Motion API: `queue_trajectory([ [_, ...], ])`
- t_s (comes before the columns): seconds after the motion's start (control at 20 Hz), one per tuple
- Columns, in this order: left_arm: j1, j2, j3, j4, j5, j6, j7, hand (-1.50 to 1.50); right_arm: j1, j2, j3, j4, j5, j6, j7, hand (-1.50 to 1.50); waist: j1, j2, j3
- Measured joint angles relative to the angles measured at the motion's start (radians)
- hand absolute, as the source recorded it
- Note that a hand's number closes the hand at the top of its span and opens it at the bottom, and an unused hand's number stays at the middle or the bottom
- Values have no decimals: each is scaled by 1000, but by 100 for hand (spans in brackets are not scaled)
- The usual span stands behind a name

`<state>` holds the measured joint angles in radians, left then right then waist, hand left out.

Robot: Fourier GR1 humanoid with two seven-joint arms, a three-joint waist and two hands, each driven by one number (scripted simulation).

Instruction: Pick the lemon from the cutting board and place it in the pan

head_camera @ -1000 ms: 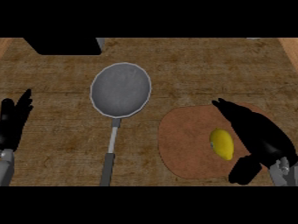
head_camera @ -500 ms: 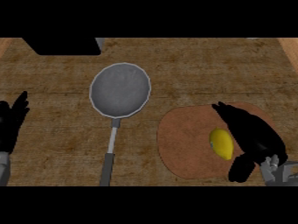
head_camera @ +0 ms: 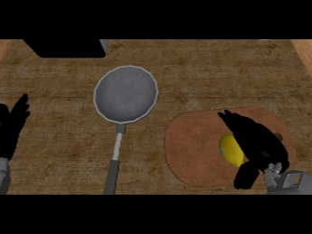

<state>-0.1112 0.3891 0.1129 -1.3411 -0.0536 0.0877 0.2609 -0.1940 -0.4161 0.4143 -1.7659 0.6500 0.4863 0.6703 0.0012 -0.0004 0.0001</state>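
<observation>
A yellow lemon lies on the round brown cutting board at the lower right. My right hand lies over the lemon's right side, fingers reaching past it and thumb low beside it, hiding part of the fruit. The fingers are not closed round the lemon. The grey pan sits left of the board, its long handle pointing toward the view's lower edge. My left hand rests open at the far left edge, fingers up.
A dark box stands at the back left of the wooden counter. Lighter wooden edges run along the far left and far right of the view.
My right hand has drawn in over the lemon and covers more of it. The left hand has shifted slightly. Lemon and pan stay put.
</observation>
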Motion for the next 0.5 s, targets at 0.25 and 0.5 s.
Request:
queue_trajectory([
  [0.25, -6, -10, 28, 19, -10, -26, -17, 0, -2, 50, -27, 32, 51, 30, -28, -150, 0, 0, 0],
  [0.5, -32, -33, 39, 77, -35, -28, -48, 0, -2, 92, -42, 92, 110, 33, -57, -150, -1, 0, 0],
])
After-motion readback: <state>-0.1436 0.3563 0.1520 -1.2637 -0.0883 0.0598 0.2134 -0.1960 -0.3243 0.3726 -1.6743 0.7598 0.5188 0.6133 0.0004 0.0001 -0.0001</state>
